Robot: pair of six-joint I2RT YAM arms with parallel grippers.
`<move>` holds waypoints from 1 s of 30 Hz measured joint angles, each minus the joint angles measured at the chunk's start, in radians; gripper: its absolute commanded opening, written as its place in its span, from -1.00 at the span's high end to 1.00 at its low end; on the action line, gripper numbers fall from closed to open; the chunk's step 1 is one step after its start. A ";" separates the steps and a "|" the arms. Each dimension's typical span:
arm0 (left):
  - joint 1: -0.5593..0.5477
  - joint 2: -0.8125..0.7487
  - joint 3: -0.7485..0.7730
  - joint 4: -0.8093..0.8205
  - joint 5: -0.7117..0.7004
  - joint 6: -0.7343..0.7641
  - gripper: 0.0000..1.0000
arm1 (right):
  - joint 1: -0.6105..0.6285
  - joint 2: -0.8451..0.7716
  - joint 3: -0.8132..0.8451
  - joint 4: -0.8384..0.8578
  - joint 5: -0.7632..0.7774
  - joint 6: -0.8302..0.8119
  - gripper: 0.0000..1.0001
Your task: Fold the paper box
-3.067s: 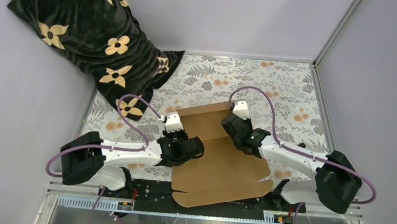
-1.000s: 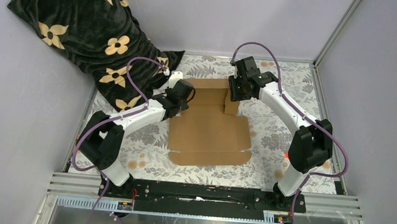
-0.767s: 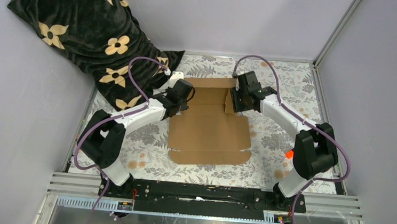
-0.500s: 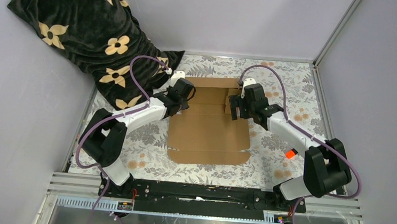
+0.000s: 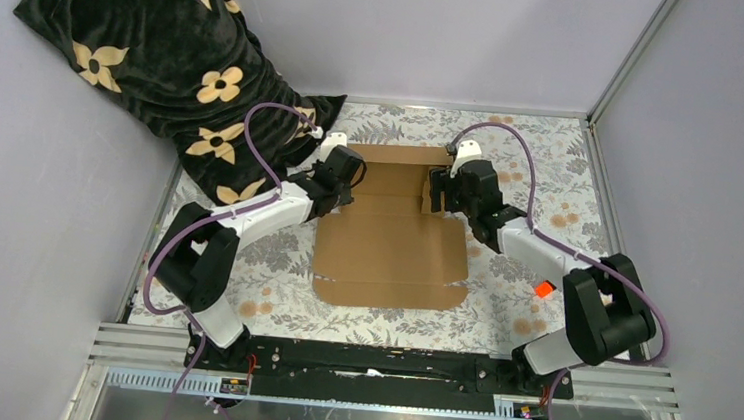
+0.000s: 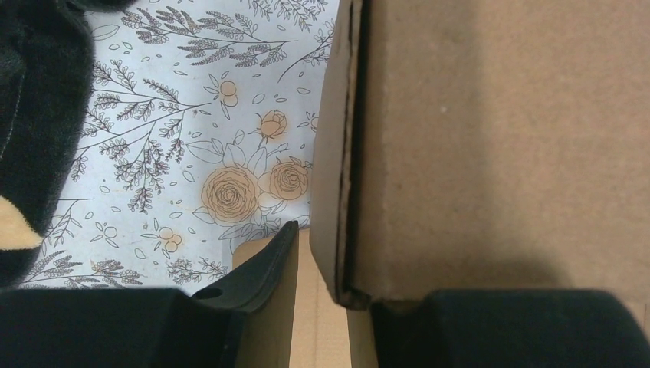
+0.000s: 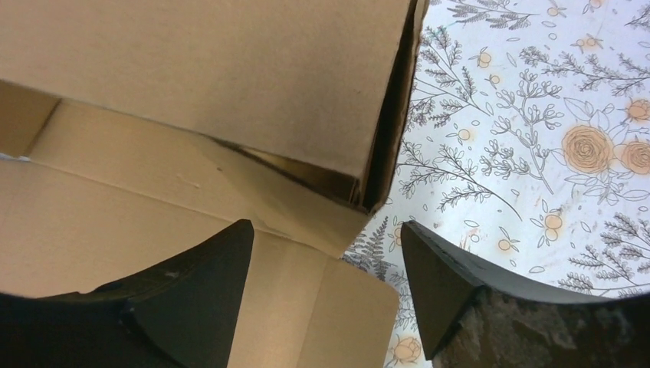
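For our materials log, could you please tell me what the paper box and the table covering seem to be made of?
The paper box: matte brown corrugated cardboard, by its layered cut edges. The table covering: a smooth sheet with printed floral pattern, perhaps vinyl or cloth; the look leaves it open.

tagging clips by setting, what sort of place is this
Probably a robot lab test cell: plain grey walls in an aluminium frame, a left arm and right arm bolted to a rail, and a floral cloth as work surface.
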 measured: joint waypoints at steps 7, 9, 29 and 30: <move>0.010 0.006 0.000 0.002 0.005 0.014 0.35 | -0.017 0.127 0.005 0.074 0.001 0.016 -0.10; 0.013 0.013 0.000 0.002 0.007 0.018 0.35 | -0.018 0.156 0.007 0.096 0.003 0.020 -0.19; 0.050 0.057 0.020 0.021 0.045 0.058 0.35 | -0.027 0.292 0.126 0.280 0.058 -0.009 0.93; 0.051 0.060 0.020 0.027 0.045 0.058 0.35 | -0.027 0.296 0.131 0.278 0.065 -0.009 0.92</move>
